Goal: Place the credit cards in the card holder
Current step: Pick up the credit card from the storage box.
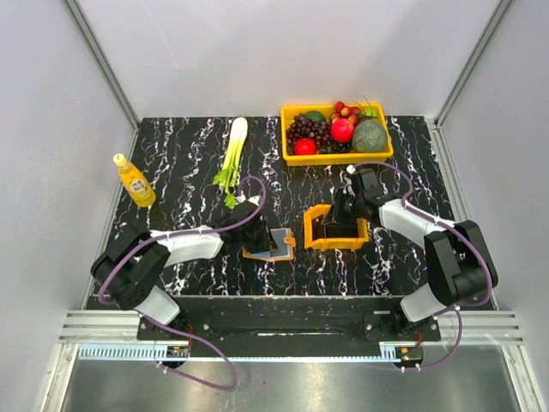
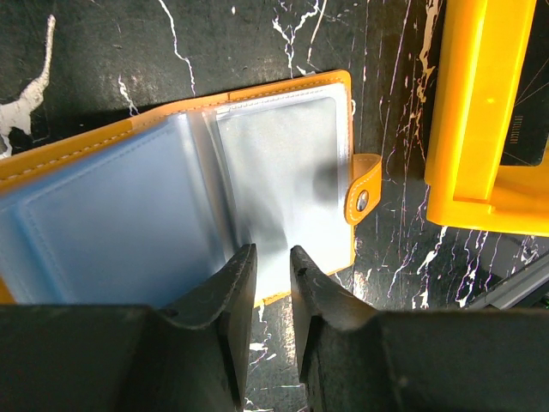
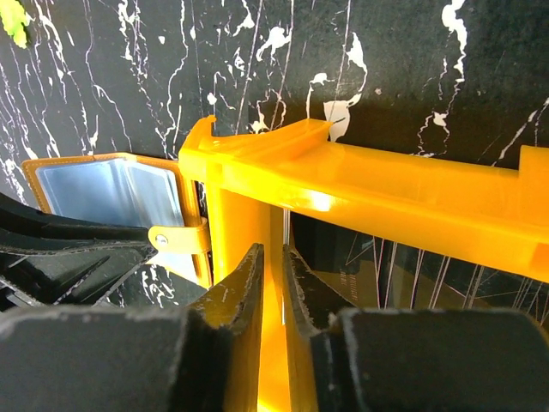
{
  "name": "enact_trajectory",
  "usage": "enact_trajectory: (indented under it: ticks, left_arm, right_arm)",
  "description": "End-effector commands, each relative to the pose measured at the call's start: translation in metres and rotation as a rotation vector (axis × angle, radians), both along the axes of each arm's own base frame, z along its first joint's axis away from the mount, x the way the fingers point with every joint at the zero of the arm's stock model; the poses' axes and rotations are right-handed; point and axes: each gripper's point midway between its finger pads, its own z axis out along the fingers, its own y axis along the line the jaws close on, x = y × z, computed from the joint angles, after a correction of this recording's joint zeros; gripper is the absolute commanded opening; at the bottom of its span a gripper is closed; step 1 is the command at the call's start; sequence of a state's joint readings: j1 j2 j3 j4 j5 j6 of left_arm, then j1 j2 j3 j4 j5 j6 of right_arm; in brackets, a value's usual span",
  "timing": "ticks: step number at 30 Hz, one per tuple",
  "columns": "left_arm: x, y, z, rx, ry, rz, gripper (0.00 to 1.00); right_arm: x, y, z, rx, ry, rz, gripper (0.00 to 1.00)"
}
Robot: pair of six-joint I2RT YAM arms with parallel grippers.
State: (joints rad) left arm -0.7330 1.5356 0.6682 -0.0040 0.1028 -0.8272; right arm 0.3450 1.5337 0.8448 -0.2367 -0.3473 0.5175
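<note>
The card holder (image 2: 283, 163) lies open on the table, orange with clear sleeves, also seen from above as the card holder (image 1: 280, 246). My left gripper (image 2: 273, 251) hovers over its near edge, jaws a little apart with nothing between them. My right gripper (image 3: 272, 251) reaches down into the small orange tray (image 3: 360, 184), just right of the holder. Its jaws stand narrowly apart around a thin pale card edge (image 3: 284, 225) that stands upright by the tray wall. Dark, glossy flat cards (image 3: 403, 266) lie further inside the tray.
A yellow basket (image 1: 296, 157) of fruit stands at the back right. A green leafy stalk (image 1: 233, 150) lies at the back middle, and a yellow bottle (image 1: 135, 180) stands at the left. The tray (image 1: 319, 240) almost touches the holder's clasp side.
</note>
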Motion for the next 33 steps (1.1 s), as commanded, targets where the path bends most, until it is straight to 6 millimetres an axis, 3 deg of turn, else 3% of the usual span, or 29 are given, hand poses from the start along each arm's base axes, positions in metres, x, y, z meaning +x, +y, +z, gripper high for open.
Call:
enact_trajectory:
  ticks: [1, 10, 16, 20, 25, 33]
  left_arm:
    - [-0.004, -0.001, -0.008, 0.019, 0.023, -0.026, 0.27]
    - [-0.004, -0.003, -0.006, 0.009, 0.020, -0.029, 0.27]
    - [-0.004, -0.002, -0.006, 0.012, 0.020, -0.027, 0.26]
    - [-0.004, -0.001, -0.008, 0.016, 0.022, -0.028, 0.26]
    - [-0.005, -0.001, -0.009, 0.017, 0.027, -0.031, 0.26]
    - [-0.005, -0.001, -0.011, 0.020, 0.035, -0.033, 0.26]
  right_arm:
    - [0.006, 0.004, 0.009, -0.013, -0.036, 0.021, 0.19]
    - [0.008, 0.021, 0.023, 0.035, -0.068, 0.053, 0.24]
    - [0.003, 0.029, 0.013, -0.024, -0.055, 0.084, 0.22]
    - [0.005, 0.023, 0.004, -0.106, -0.048, 0.061, 0.21]
    - [0.006, 0.017, 0.000, -0.168, -0.052, 0.046, 0.22]
    - [0.005, 0.027, -0.001, -0.195, -0.049, 0.074, 0.25]
